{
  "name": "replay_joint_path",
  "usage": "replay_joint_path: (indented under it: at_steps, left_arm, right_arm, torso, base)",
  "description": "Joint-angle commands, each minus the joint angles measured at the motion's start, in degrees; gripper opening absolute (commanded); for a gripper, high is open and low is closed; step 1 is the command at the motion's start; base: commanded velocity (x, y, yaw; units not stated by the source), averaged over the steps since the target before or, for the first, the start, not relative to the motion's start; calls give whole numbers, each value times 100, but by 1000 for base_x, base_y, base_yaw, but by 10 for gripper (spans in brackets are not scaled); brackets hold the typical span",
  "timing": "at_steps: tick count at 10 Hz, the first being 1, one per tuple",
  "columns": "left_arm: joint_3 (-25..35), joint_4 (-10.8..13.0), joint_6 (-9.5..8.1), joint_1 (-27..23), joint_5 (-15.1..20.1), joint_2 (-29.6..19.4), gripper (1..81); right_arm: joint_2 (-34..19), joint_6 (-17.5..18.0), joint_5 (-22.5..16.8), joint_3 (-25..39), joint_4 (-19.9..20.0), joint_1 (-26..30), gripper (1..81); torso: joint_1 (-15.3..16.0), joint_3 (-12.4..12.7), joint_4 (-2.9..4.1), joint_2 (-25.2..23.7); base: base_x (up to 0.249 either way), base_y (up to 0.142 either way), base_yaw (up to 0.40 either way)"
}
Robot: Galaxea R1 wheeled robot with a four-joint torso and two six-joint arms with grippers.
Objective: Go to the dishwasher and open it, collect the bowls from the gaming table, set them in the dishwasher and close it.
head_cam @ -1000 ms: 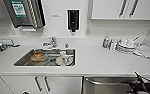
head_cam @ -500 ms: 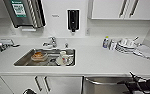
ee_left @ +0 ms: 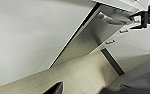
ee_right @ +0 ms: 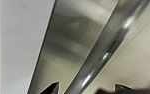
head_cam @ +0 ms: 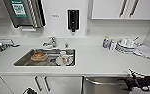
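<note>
1. Dishwasher (head_cam: 104, 85) at the lower middle-right of the head frame, under the white counter (head_cam: 96, 62); steel front with its bar handle (head_cam: 103, 81) running across the top, seemingly tipped slightly out, though hard to be sure.
2. In the right wrist view, the same handle (ee_right: 103, 55) crossing the frame diagonally, with two dark fingertips (ee_right: 52, 88) apart at the lower edge, one to either side of the bar; spread, not yet closed on it, as far as can be told.
3. Right gripper (head_cam: 133, 81) at the lower right of the head frame, level with the handle's right end.
4. Left gripper (head_cam: 29, 91) only as a dark shape at the bottom left of the head frame; whether open or closed, cannot tell; nothing seen held.
5. Judged stage: arrived at the unit, opening under way; fetching the bowls, loading and closing all left to do.
6. Further out: sink (head_cam: 21, 61) at centre left holding an orange-filled bowl (head_cam: 39, 56) and a mug (head_cam: 64, 58); white dishes (head_cam: 127, 45) at upper right.
</note>
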Motion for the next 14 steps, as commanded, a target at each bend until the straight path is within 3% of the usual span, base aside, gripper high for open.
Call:
replay_joint_path:
  at_steps: [1,4,8,11,13,14]
  left_arm:
    - [223,-21,2,-590,133,-216,811]
    - [232,-21,20,-581,133,-260,811]
    - [232,-12,29,-581,142,-190,811]
    - [232,-12,55,-555,246,-181,811]
    - [232,-12,64,-555,247,-189,811]
    - [232,-12,64,-555,247,-207,811]
  right_arm:
    - [136,301,-292,-374,139,865,811]
    - [619,371,-757,-1110,139,804,811]
    - [778,547,-1250,-1745,69,680,811]
    - [874,1028,-1872,-1912,-675,645,811]
    - [804,1575,-2314,-1701,-1390,584,811]
    - [664,1698,-2323,-1472,-1504,470,811]
  torso:
    - [0,0,0,0]
    - [0,-2,0,0]
    - [0,-5,0,0]
    - [0,-5,0,0]
    - [0,-5,0,0]
    - [0,-5,0,0]
  base:
    - [0,0,0]
    - [0,0,0]
    - [0,0,0]
    - [0,0,0]
    - [0,0,0]
    - [0,0,0]
